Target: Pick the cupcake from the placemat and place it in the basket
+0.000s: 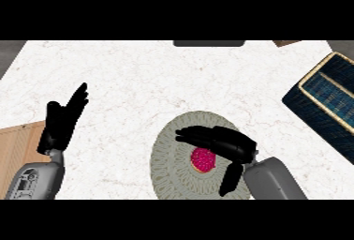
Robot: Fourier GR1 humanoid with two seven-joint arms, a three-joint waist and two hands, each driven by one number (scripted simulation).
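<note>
Right robot hand (223, 143) is open over the cupcake (202, 160) on the placemat (169, 154) but not clearly holding it, so it could tip while closing; left robot hand (63, 119) rests open.

A round grey placemat (169, 159) is seen lying on the white marbled counter (138, 70). A pink-topped cupcake (202, 160) is set on it and is partly covered by the right hand (224, 143), whose fingers are held nearly straight over it with the thumb below. The left hand (63, 119) is held open at the left, fingers straight. A dark blue basket (325, 101) with a pale rim is placed at the right edge.
</note>
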